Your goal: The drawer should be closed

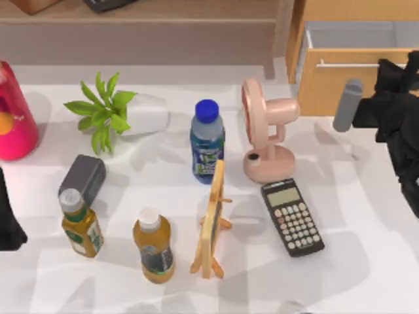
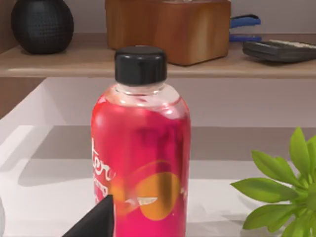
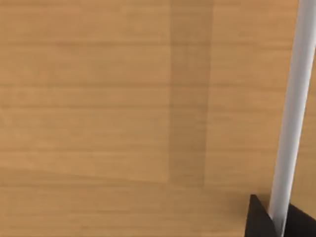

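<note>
1. Drawer [image 1: 340, 82] sits at the upper right of the top view, pulled out from its cabinet; white inner walls show behind the light-brown front panel.
2. Silver bar handle [image 1: 347, 65] runs horizontally across the upper part of the front panel.
3. Right gripper [image 1: 393, 85] is at the right edge of the top view, up against the drawer front near the handle's right end; finger opening cannot be told.
4. Right wrist view: wood front panel close up, handle [image 3: 291, 113] as a pale bar along the frame's right side, a dark fingertip [image 3: 259, 219] on each side of it at the lower right.
5. Left gripper [image 1: 10, 219] is parked at the left edge of the top view, lower half; finger opening cannot be told.
6. Left wrist view: pink bottle [image 2: 140, 148] with black cap, centre frame; dark fingertip [image 2: 96, 219] at the bottom edge in front of it.
7. Table [image 1: 366, 216], middle: pink fan [image 1: 265, 134], blue-capped bottle [image 1: 207, 140], calculator [image 1: 292, 216], small wooden easel [image 1: 213, 219].
8. Left half: green plant [image 1: 101, 111], two amber bottles [image 1: 80, 224] [image 1: 154, 245], grey box [image 1: 84, 178].
9. Long wooden shelf [image 1: 144, 13] spans the top of the top view.
</note>
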You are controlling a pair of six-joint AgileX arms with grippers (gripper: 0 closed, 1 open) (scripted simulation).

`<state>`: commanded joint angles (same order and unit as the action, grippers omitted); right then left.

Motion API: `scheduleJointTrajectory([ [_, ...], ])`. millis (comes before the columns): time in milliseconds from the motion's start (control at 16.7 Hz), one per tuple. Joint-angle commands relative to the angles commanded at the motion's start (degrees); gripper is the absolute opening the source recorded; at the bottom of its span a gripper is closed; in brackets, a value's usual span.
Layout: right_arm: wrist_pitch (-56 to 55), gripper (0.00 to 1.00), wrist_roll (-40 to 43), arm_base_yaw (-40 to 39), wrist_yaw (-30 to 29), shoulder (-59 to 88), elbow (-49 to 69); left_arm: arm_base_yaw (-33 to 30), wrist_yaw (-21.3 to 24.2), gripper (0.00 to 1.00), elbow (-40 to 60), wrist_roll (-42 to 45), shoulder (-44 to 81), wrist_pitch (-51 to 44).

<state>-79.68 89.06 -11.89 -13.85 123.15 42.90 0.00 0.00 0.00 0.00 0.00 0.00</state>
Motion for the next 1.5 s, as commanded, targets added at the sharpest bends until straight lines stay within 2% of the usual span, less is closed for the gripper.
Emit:
scheduleJointTrajectory([
  [540, 2.75, 0.00, -0.26, 0.67, 0.72, 1.62, 4.50, 0.00, 0.00, 1.00, 0.00, 0.00, 0.00, 0.00],
  [1080, 10.84, 0.00, -0.09, 2.38, 2.36, 8.05, 18.99, 0.00, 0.00, 1.00, 0.00, 0.00, 0.00, 0.00],
  [1380, 11.75, 0.00, -0.17, 2.52, 2.56, 8.70, 20.33, 0.00, 0.00, 1.00, 0.00, 0.00, 0.00, 0.00],
  [1500, 11.75, 0.15, -0.17, 2.52, 2.56, 8.70, 20.33, 0.00, 0.00, 1.00, 0.00, 0.00, 0.00, 0.00],
])
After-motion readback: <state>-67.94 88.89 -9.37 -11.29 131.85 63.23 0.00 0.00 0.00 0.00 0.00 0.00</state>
